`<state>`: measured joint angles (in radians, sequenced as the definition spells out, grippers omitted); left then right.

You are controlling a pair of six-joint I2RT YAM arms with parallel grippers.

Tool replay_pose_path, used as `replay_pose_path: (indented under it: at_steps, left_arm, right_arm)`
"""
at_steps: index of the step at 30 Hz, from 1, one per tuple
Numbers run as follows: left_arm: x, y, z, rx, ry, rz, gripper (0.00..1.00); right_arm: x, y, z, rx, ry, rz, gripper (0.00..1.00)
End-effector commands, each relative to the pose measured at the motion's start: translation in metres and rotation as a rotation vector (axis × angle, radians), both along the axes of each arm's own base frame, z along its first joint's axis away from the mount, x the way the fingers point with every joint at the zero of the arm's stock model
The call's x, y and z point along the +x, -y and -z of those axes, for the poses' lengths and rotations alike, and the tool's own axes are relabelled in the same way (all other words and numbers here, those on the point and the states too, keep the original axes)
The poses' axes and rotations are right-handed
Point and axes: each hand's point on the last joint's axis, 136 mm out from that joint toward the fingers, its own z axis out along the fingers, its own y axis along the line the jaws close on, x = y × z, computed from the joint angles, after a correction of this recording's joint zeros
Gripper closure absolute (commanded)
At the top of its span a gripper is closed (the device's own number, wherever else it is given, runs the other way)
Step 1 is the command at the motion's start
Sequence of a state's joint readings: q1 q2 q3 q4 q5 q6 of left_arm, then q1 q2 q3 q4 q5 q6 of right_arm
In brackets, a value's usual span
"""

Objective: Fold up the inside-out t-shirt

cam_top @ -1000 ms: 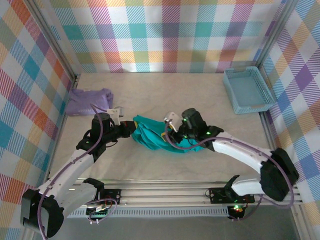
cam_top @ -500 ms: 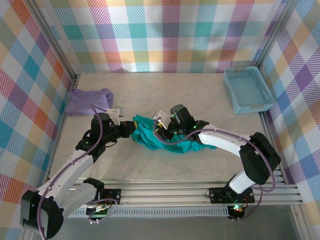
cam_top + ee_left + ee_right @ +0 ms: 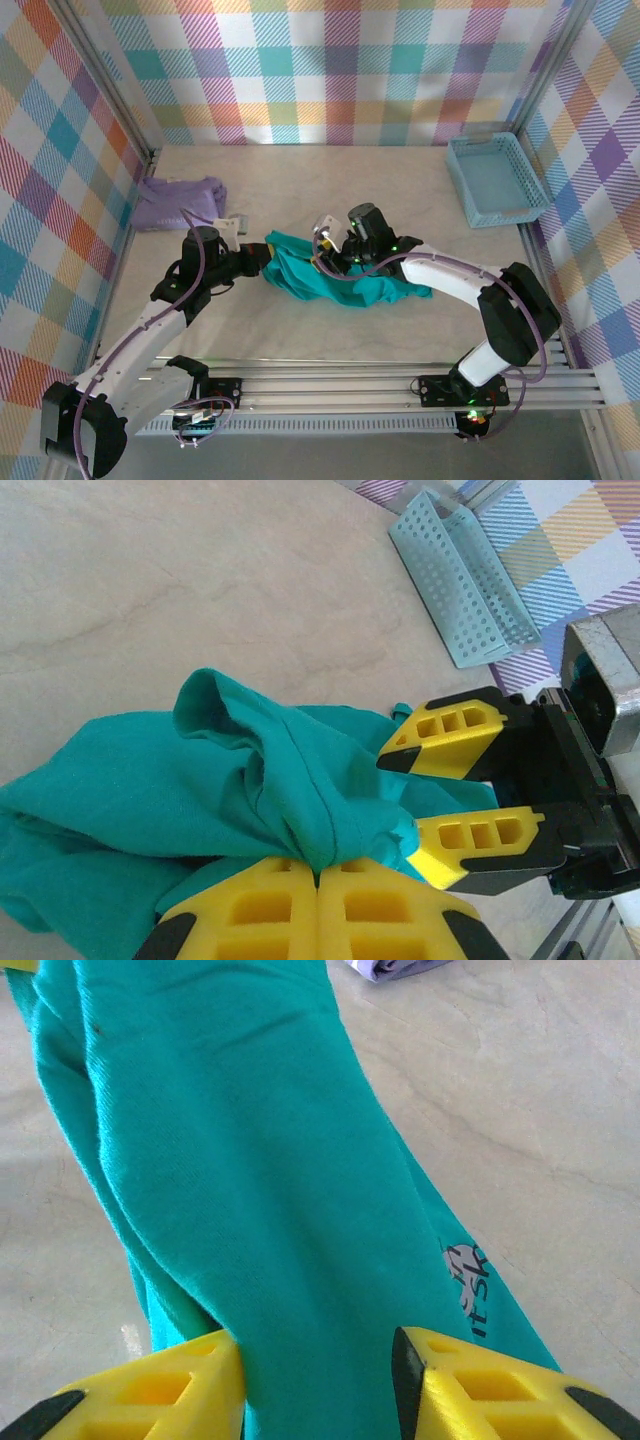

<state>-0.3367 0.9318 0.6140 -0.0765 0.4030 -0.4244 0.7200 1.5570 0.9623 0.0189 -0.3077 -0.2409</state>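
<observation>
The teal inside-out t-shirt [image 3: 365, 288] lies bunched in a long heap mid-table. My left gripper [image 3: 262, 258] is shut on the heap's left end; in the left wrist view its yellow fingers [image 3: 260, 910] pinch a gathered ridge of the t-shirt [image 3: 150, 790]. My right gripper [image 3: 333, 258] sits on the heap just right of the left one. Its fingers [image 3: 150, 1395] stand on either side of a thick fold of t-shirt [image 3: 250, 1160] that fills the gap between them. A small grey print [image 3: 468, 1278] shows on the cloth. The right gripper [image 3: 455, 785] also appears in the left wrist view, close beside my left fingers.
A lavender garment [image 3: 178, 203] lies folded at the far left of the table. A light blue perforated basket [image 3: 495, 180] stands at the far right. Checked walls enclose the table on three sides; a metal rail runs along the near edge.
The right arm swung left along the shirt toward the left gripper and its jaws closed in on a fold. The cloth's right end has spread slightly. The left gripper held still.
</observation>
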Motion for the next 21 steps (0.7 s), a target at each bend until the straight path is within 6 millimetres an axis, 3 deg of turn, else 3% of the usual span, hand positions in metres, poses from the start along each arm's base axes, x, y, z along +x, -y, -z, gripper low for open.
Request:
replay_pose_path:
  at_steps: [1, 13, 17, 21]
  left_arm:
    - [0.003, -0.001, -0.022, -0.006, 0.069, 0.007, 1.0]
    - [0.003, -0.002, -0.024, -0.005, 0.072, -0.002, 1.0]
    - [0.008, -0.015, -0.012, 0.05, 0.044, -0.077, 1.0]
    - [0.025, -0.047, 0.016, 0.184, -0.037, -0.265, 1.0]
  right_arm:
    - [-0.008, -0.008, -0.006, 0.045, -0.013, -0.053, 0.58]
    - [0.0, -0.012, 0.024, 0.018, -0.055, -0.028, 0.65]
    - [0.0, -0.012, 0.0, 0.08, -0.038, -0.017, 0.91]
    - [-0.015, -0.005, -0.035, 0.162, -0.122, -0.052, 1.0]
